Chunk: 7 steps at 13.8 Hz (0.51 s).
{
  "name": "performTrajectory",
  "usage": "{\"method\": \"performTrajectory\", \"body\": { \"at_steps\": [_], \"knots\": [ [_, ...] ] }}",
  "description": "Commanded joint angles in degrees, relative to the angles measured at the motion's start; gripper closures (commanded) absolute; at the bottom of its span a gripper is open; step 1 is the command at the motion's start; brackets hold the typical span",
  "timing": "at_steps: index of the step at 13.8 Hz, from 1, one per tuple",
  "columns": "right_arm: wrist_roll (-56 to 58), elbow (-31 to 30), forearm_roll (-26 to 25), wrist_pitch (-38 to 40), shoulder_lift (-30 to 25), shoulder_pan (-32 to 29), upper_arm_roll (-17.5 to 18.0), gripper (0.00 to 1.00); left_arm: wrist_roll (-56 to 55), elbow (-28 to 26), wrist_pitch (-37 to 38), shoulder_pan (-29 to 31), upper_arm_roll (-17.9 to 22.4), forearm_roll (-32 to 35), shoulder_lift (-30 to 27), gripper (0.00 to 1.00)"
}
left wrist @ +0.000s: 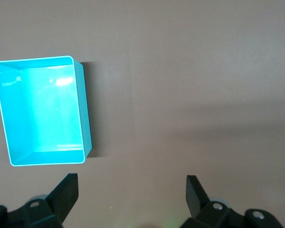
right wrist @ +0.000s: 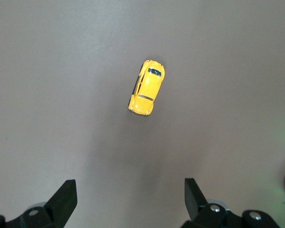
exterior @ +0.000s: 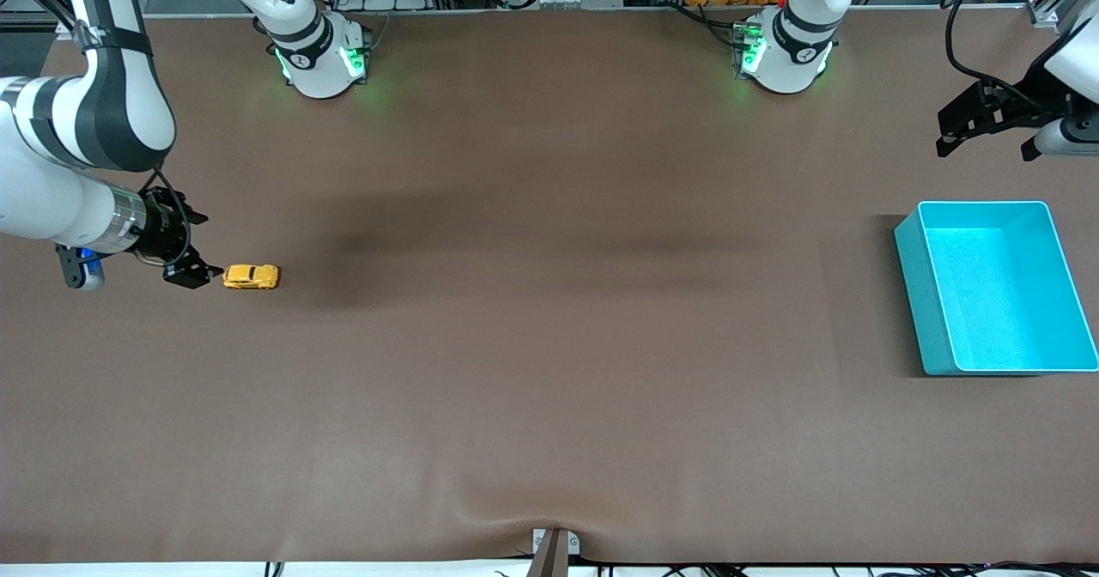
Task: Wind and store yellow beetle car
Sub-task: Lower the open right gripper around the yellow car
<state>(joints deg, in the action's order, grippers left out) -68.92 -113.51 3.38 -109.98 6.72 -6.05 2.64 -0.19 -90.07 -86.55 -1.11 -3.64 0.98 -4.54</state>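
Car point(exterior: 251, 276) sits unwound, well apart from bin point(exterior: 996, 289); my right gripper point(exterior: 191, 270) beside car, left gripper point(exterior: 987, 126) waiting near bin, both spread, empty.

The yellow beetle car point(exterior: 251, 276) sits on its wheels on the table point(exterior: 549, 345) toward the right arm's end, just beside the right gripper point(exterior: 191, 270), whose fingers stand apart above the tabletop. Well apart from it, at the left arm's end, rests the bin point(exterior: 912, 289), with the left gripper point(exterior: 987, 135), fingers spread, over the table near it.
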Motion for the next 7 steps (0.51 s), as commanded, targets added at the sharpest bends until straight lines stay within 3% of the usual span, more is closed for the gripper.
{"method": "performTrajectory", "body": {
  "at_steps": [1, 7],
  "knots": [
    [-5.6, -4.9, 0.8, -5.1, -0.7, -0.5, 0.2, 0.00, 1.0, -0.3, -0.3, 0.5, -0.3, -0.6, -0.8, 0.00],
    [-9.3, -6.8, 0.8, -6.9, -0.7, -0.9, 0.1, 0.00, 1.1, -0.3, -0.3, 0.5, -0.2, -0.6, -0.8, 0.00]
  ]
}}
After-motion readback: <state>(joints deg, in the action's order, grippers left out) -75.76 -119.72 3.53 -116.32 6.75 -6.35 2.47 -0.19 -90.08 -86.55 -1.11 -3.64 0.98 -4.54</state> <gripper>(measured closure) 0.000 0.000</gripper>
